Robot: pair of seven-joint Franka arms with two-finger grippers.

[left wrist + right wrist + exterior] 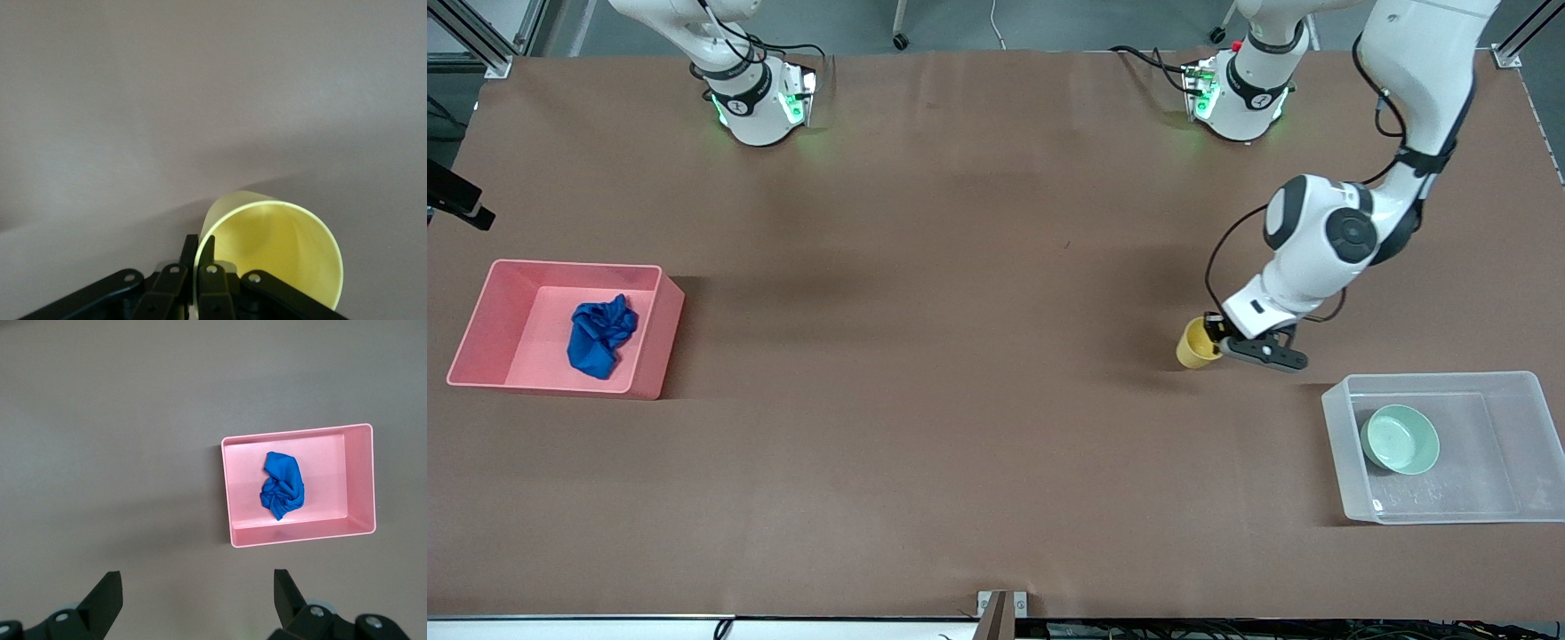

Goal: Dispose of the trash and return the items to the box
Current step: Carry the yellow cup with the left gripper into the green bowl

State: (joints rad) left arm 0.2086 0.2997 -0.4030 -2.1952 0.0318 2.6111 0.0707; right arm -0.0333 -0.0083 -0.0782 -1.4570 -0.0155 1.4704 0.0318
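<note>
My left gripper (1216, 338) is shut on the rim of the yellow cup (1196, 344), one finger inside the wall and one outside. The cup is roughly upright, low over the table beside the clear box (1432, 378). In the left wrist view the gripper (198, 257) pinches the cup (280, 253) at its rim. The mint-green bowl (1400, 438) lies in the clear box. The blue cloth (600, 335) lies in the pink bin (569, 265). My right gripper (198, 600) is open and empty, high over the table, and looks down on the cloth (282, 486) in the bin (293, 437).
The pink bin stands at the right arm's end of the table and the clear box at the left arm's end, nearer the front camera. Brown table surface lies between them. The right arm's hand is partly out of the front view.
</note>
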